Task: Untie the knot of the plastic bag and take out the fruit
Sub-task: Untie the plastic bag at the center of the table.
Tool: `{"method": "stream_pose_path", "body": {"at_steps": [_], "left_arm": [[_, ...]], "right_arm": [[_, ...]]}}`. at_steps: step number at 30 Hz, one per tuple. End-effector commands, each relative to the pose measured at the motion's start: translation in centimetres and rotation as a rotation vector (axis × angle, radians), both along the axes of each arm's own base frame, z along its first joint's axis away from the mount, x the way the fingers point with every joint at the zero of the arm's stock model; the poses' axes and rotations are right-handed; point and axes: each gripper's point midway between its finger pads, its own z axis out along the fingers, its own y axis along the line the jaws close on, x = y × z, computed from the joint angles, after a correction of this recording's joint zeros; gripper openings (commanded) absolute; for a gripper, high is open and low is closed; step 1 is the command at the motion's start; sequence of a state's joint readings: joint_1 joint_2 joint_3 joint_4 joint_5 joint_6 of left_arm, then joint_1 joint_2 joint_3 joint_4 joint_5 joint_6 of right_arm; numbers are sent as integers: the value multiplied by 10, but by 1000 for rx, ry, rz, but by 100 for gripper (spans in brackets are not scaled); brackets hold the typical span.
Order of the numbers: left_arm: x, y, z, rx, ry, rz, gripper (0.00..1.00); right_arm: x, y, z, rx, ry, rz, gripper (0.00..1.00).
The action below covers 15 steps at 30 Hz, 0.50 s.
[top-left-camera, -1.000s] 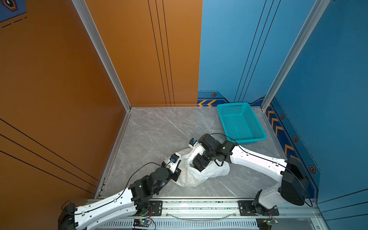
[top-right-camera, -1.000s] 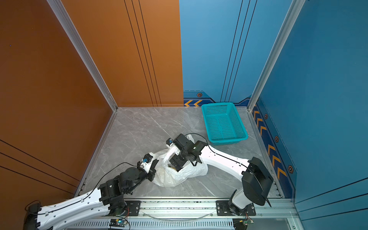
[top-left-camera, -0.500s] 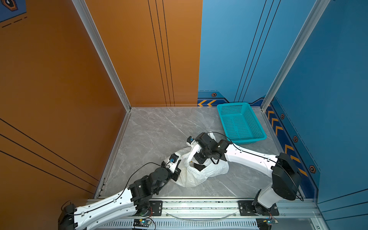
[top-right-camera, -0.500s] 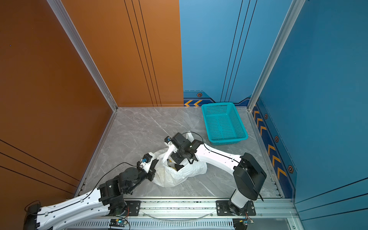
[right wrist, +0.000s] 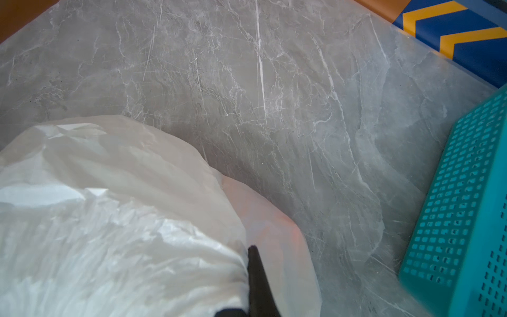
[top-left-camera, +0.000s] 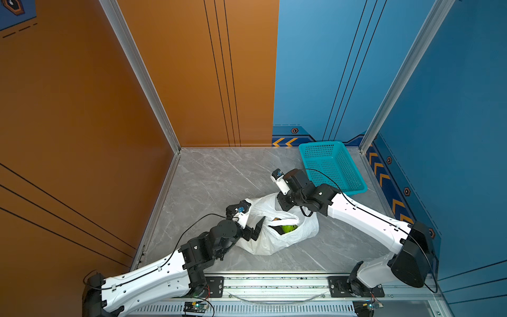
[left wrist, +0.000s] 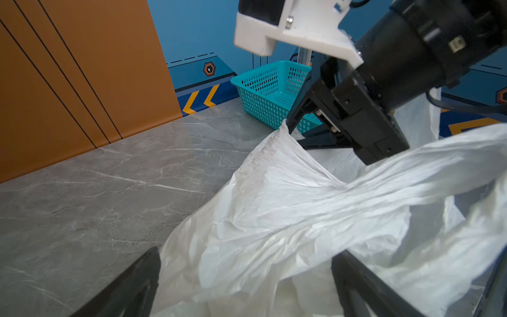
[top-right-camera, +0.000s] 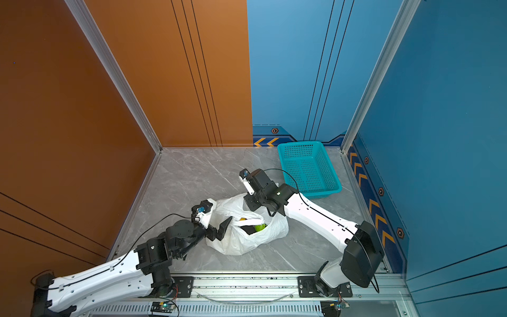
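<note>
Plastic bag (top-left-camera: 274, 241) rim pinched by right gripper (left wrist: 290, 131); left gripper (top-left-camera: 255, 230) spread wide astride its folds

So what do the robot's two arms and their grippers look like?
The left arm and right arm have white shell links with black joint housings. A thin black cable runs along each. The left gripper and right gripper are black, with tapered black fingers, and each carries a white camera mount with a blue spot.
</note>
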State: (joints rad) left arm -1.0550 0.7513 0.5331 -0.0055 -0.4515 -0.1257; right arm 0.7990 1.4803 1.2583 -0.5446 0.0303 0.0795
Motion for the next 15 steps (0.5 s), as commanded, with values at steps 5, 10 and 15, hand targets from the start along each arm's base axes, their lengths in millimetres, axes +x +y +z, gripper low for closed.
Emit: {"method": "stream_pose_path", "body": {"at_steps": [5, 10, 15], "left_arm": [[4, -32, 2, -1, 25, -42, 98], [27, -38, -1, 19, -4, 53, 98], [65, -20, -19, 146, 13, 298, 98]], "right_arm": [[4, 2, 10, 2, 3, -46, 0], [5, 6, 14, 20, 2, -38, 0], [3, 8, 16, 31, 5, -31, 0]]}}
